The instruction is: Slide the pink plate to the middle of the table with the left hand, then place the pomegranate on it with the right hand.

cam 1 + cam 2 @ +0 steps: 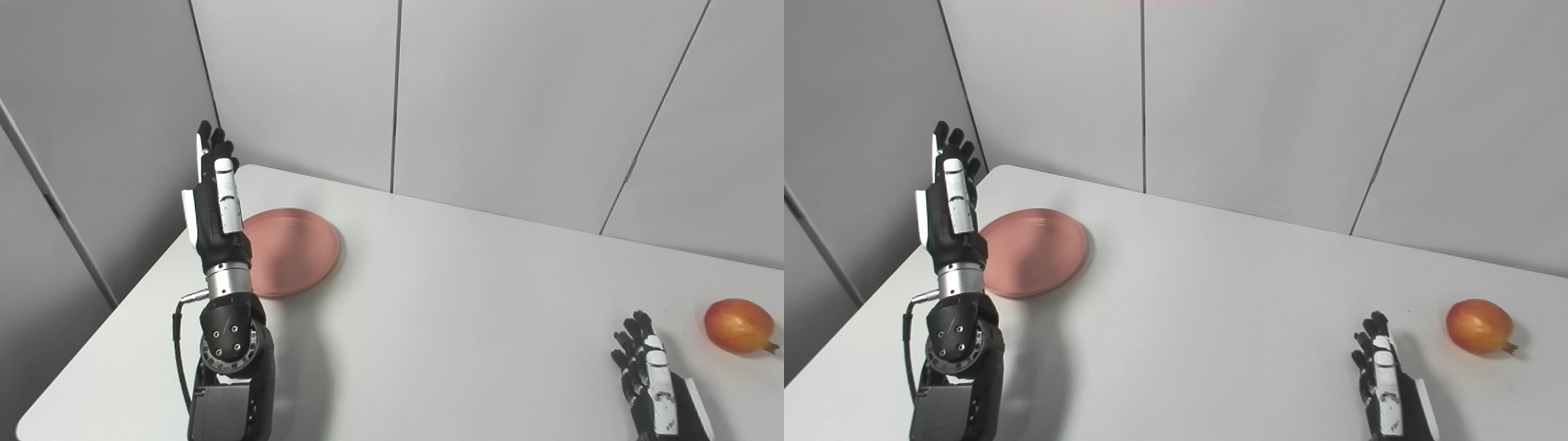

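The left hand [215,202] stood raised, fingers straight and together, left of the pink plate [294,251]. The right hand [649,373], fingers extended and empty, rested near the pomegranate [738,325].

A round, shallow pink plate [293,251] lies flat on the white table [465,306], near its far left corner. The left hand [215,196], black with white plates, is raised at the plate's left edge, fingers straight, together and pointing up, holding nothing; its wrist covers part of the plate's rim. At the lower right the right hand [652,380] lies low with fingers extended, empty. A red-orange pomegranate [738,325] sits just beyond it, apart from its fingertips
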Robot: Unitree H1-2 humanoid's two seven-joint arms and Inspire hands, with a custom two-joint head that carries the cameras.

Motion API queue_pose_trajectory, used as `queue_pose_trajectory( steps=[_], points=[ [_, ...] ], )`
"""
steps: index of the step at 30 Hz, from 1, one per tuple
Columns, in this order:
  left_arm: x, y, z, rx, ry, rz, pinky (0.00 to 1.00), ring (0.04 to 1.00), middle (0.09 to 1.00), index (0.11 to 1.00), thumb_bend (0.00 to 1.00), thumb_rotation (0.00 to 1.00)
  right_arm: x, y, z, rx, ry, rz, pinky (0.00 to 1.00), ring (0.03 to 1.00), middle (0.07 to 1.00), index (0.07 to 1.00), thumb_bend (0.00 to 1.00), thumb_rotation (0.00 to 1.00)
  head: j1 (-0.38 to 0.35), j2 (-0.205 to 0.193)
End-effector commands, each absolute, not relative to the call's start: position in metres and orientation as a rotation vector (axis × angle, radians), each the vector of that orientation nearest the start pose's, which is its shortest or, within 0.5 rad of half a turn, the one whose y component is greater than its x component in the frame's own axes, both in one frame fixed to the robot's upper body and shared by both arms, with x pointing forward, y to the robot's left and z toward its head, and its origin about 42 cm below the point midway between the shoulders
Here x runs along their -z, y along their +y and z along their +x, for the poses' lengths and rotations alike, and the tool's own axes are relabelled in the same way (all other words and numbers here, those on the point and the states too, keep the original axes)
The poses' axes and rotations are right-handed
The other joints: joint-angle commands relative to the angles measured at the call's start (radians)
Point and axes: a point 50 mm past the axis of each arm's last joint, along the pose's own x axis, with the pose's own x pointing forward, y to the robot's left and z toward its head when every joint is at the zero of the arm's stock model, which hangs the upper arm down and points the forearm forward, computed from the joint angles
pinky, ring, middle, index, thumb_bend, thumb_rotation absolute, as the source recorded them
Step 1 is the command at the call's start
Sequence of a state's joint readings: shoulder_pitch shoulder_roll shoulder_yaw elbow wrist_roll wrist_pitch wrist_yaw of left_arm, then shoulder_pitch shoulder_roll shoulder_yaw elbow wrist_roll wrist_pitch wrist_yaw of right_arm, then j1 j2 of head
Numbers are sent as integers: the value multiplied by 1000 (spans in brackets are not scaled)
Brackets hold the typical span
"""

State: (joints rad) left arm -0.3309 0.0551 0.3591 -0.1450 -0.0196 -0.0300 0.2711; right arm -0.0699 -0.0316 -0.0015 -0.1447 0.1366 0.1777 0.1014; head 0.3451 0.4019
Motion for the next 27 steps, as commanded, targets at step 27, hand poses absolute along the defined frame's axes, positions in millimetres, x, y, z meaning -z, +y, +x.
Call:
queue_pose_trajectory(
  steps=[27],
  points=[
    [-233, 366, 337, -620, -562, -221, 1000, 983, 983, 958, 433, 1000, -160, -212, 308, -147, -98, 90, 1000, 1000, 1000, 1000, 194, 1000, 5, -2]
  ],
)
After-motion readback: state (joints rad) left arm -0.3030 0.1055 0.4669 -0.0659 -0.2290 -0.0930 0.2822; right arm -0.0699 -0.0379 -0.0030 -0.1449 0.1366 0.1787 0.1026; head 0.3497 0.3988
